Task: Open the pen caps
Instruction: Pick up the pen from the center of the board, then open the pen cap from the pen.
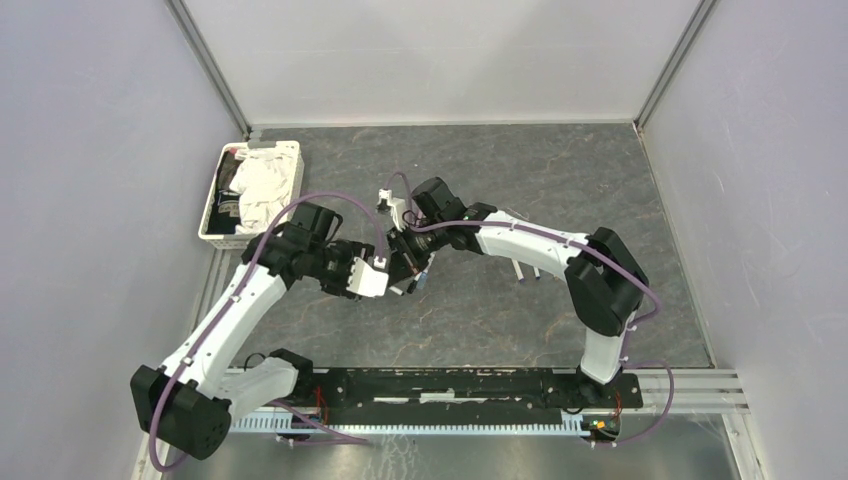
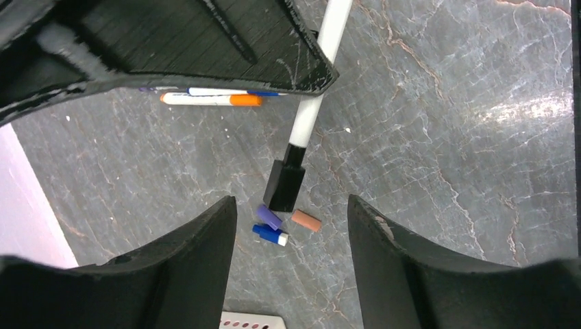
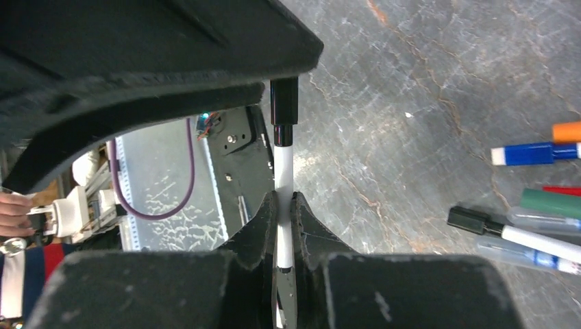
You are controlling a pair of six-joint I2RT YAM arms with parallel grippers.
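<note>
My right gripper (image 3: 284,200) is shut on the white barrel of a pen (image 3: 283,164) and holds it above the table. The pen's black cap (image 2: 284,185) is still on it and points toward my left gripper (image 2: 291,205). The left jaws stand apart, one on each side of the cap's end, without touching it. In the top view both grippers meet mid-table, left gripper (image 1: 359,271) and right gripper (image 1: 410,248). Loose pen caps lie on the table below: purple (image 2: 269,216), blue (image 2: 268,234) and orange-brown (image 2: 306,220).
A pen with an orange cap (image 2: 212,99) lies further off on the table. Several capped pens lie to the right, among them blue (image 3: 527,153), green (image 3: 551,203) and black (image 3: 473,220). A white tray of cloth (image 1: 290,152) stands at the back left.
</note>
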